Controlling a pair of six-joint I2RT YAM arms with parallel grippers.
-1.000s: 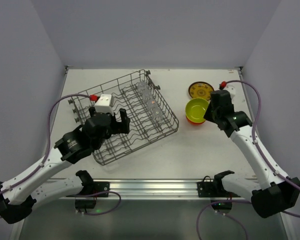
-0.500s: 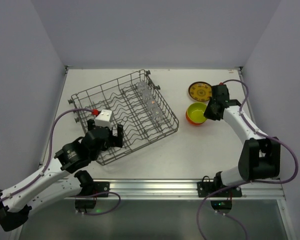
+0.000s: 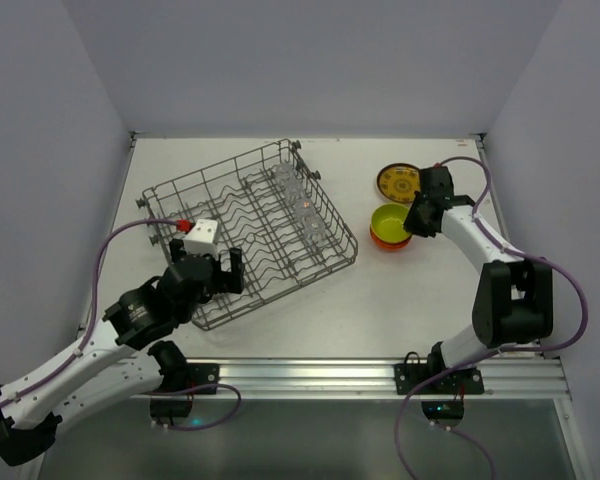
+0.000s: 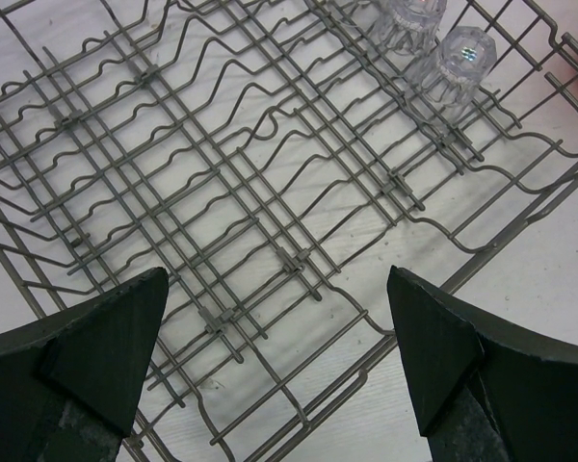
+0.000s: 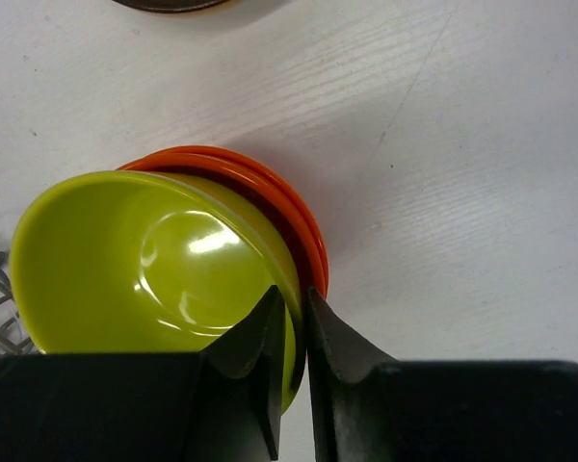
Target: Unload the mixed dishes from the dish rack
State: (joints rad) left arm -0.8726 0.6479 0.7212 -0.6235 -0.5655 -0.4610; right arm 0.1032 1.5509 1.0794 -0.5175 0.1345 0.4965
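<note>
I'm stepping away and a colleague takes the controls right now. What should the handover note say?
Left pincer: open, holding nothing, hovering over a bare near part of the dish rack.
Right pincer: shut on the rim of the lime-yellow bowl, which sits nested in the orange bowls on the table right of the rack.
Done: bowls are out; the brown-gold patterned plate lies on the table just behind them.
Left: the clear glass cups in the rack.
</note>
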